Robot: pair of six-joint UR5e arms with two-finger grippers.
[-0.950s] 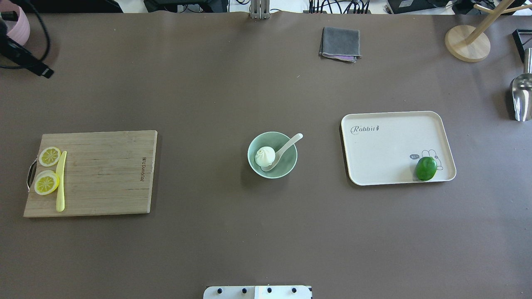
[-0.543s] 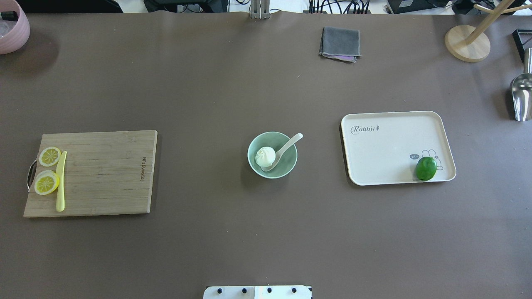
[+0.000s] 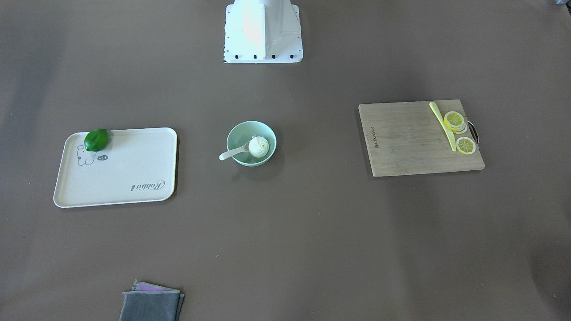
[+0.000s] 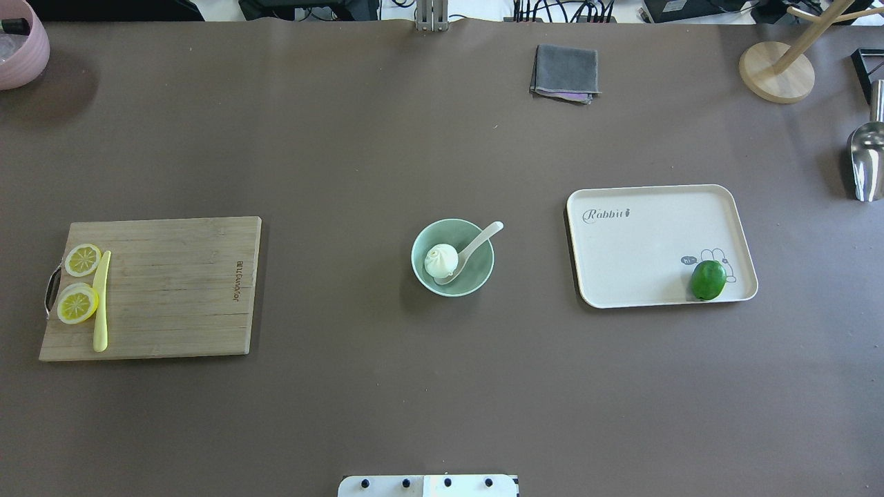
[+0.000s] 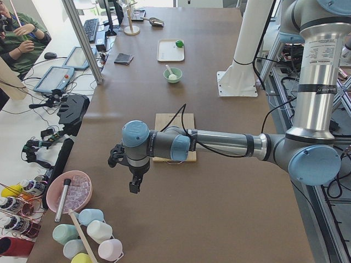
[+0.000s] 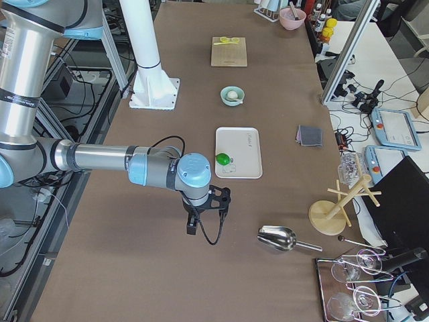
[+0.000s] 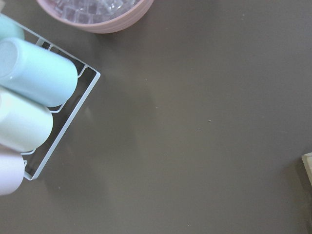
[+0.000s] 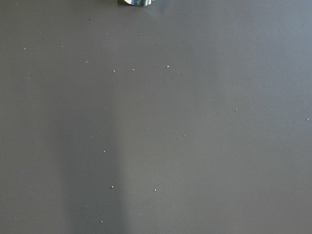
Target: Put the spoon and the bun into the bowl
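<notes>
Seen from above, left to right: one cutting board with two visible lemon slices and one knife; one bowl holding one bun and one spoon, handle over the rim; one tray with one lime. The task looks complete, so a good finish leaves that handle undisturbed. Left gripper and right gripper hang well apart from the bowl; both are empty; their opening cannot be told.

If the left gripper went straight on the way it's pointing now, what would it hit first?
Probably the bare table: the left gripper points downward, and its wrist view shows open brown tabletop, with the cup rack off to one side.
</notes>
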